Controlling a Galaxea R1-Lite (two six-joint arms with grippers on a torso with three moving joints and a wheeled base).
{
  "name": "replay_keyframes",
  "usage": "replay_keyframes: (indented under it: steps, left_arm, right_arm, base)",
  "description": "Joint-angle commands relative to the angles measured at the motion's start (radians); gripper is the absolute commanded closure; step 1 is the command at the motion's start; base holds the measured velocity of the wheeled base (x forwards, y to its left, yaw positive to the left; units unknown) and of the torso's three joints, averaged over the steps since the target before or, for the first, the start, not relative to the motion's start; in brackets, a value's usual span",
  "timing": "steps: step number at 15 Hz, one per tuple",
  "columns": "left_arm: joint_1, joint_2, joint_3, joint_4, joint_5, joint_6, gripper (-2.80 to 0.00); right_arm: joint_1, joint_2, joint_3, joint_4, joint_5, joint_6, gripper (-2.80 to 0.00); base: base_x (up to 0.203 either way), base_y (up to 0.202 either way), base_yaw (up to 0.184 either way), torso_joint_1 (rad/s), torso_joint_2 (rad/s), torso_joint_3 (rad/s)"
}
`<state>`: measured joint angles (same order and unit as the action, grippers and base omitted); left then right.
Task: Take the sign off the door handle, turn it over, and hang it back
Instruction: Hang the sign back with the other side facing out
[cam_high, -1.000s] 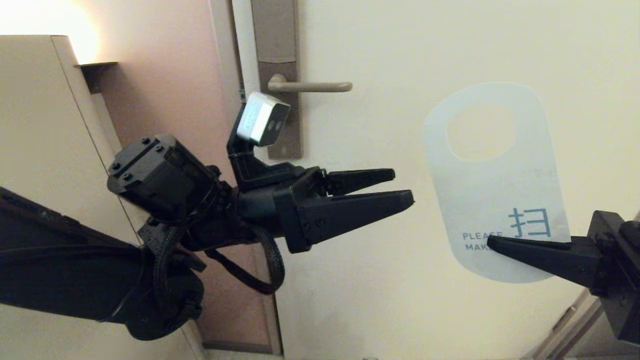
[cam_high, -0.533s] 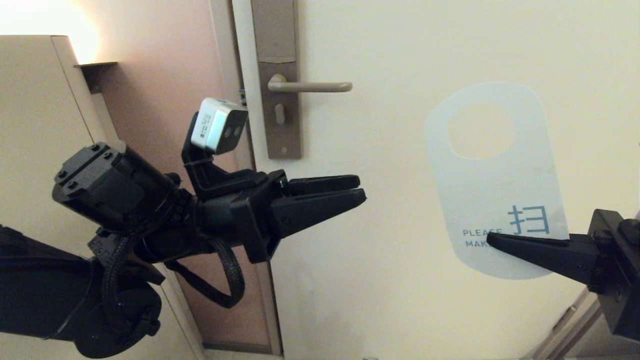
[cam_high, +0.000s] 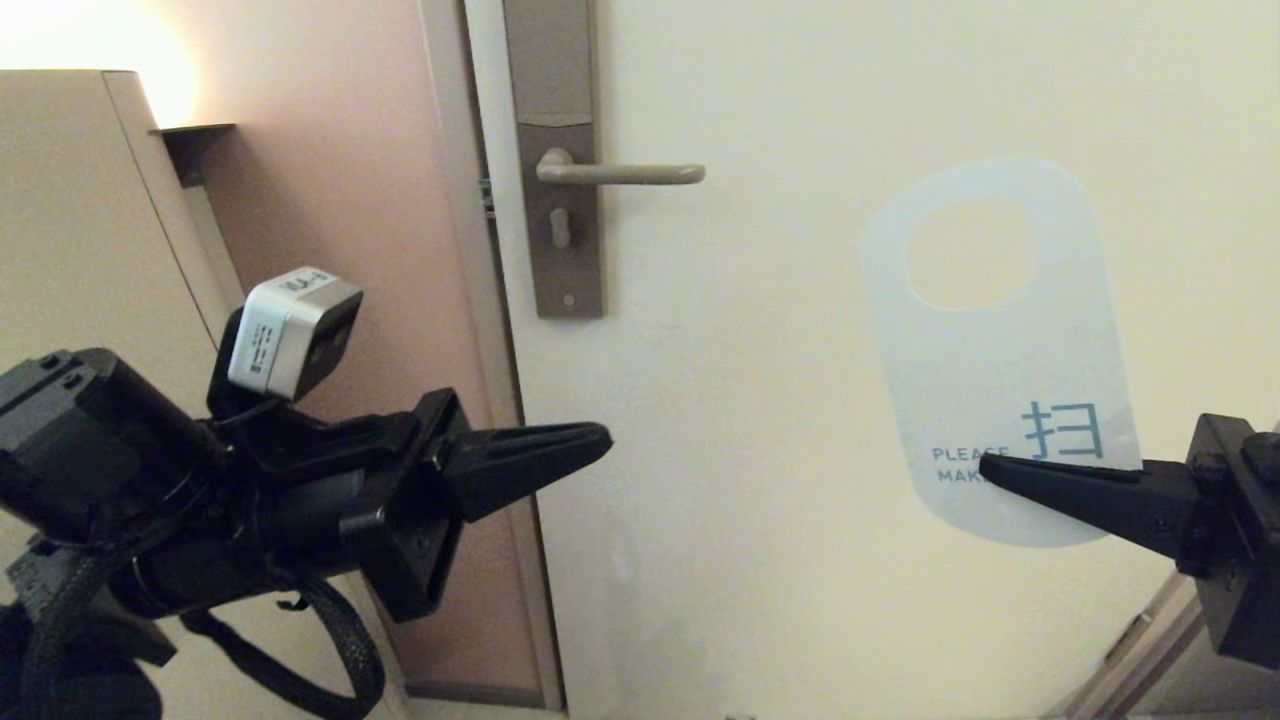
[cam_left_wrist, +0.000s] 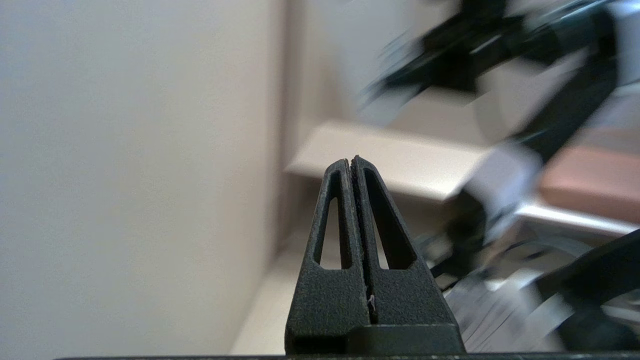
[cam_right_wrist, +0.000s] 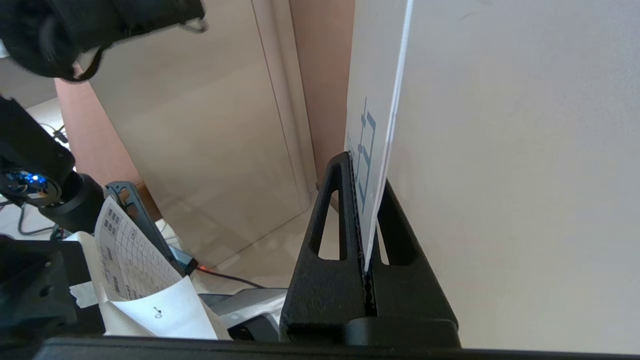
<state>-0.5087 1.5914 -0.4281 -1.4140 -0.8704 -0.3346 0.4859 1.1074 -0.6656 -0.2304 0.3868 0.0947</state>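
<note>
The sign (cam_high: 990, 390) hangs upright in the air against the door, white face with "PLEASE MAKE" toward me, oval hole uppermost. My right gripper (cam_high: 985, 463) is shut on the sign's lower edge, coming in from the right; in the right wrist view the sign (cam_right_wrist: 372, 125) stands edge-on, pinched in my right gripper (cam_right_wrist: 361, 162). The door handle (cam_high: 620, 173) is bare, up and to the left of the sign, on its lock plate (cam_high: 556, 150). My left gripper (cam_high: 605, 440) is shut and empty, low on the left, well away from the sign; the left gripper (cam_left_wrist: 351, 161) shows its jaws pressed together.
A beige cabinet (cam_high: 90, 230) stands at the left with a pink wall strip (cam_high: 330, 200) and the door frame (cam_high: 480, 300) beside it. Papers (cam_right_wrist: 135, 270) and cables lie on the robot's base below.
My left gripper has closed and drawn back down and to the left, away from the sign. The sign in the right gripper has shifted slightly up and right.
</note>
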Motion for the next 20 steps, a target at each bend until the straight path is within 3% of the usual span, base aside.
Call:
replay_keyframes:
  steps: [1, 3, 5, 6, 10, 16, 20]
  left_arm:
    - [0.049, -0.098, 0.063, 0.112, 0.029, 0.087, 0.0]
    - [0.091, -0.171, 0.113, 0.276, 0.171, 0.213, 0.0]
    - [0.106, -0.212, 0.127, 0.35, 0.313, 0.271, 0.0]
    - [0.143, -0.221, 0.128, 0.364, 0.35, 0.288, 0.0]
    - [0.329, -0.327, 0.149, 0.396, 0.428, 0.32, 0.0]
    - [0.511, -0.569, 0.41, 0.412, 0.569, 0.38, 0.0]
    - [0.548, -0.818, 0.426, 0.657, 0.587, 0.383, 0.0]
  right_arm:
    - [0.0, -0.002, 0.008, -0.003, 0.001, 0.0, 0.0]
    - [0.0, -0.006, 0.013, -0.003, 0.001, -0.001, 0.0]
    - [0.0, -0.009, 0.015, -0.003, -0.023, 0.0, 0.0]
    - [0.0, -0.009, 0.017, -0.003, -0.041, 0.0, 0.0]
    - [0.0, -0.011, 0.011, -0.003, -0.071, 0.0, 0.0]
    - [0.0, -0.036, 0.018, -0.003, -0.105, 0.0, 0.0]
    - [0.0, -0.055, 0.02, -0.003, -0.106, 0.0, 0.0]
  base:
    - [0.0, 0.0, 0.0, 0.0, 0.0, 0.0]
    - [0.0, 0.0, 0.0, 0.0, 0.0, 0.0]
    - [0.0, 0.0, 0.0, 0.0, 0.0, 0.0]
    - [0.0, 0.0, 0.0, 0.0, 0.0, 0.0]
    - [0.0, 0.0, 0.0, 0.0, 0.0, 0.0]
    - [0.0, 0.0, 0.0, 0.0, 0.0, 0.0]
    - [0.0, 0.0, 0.0, 0.0, 0.0, 0.0]
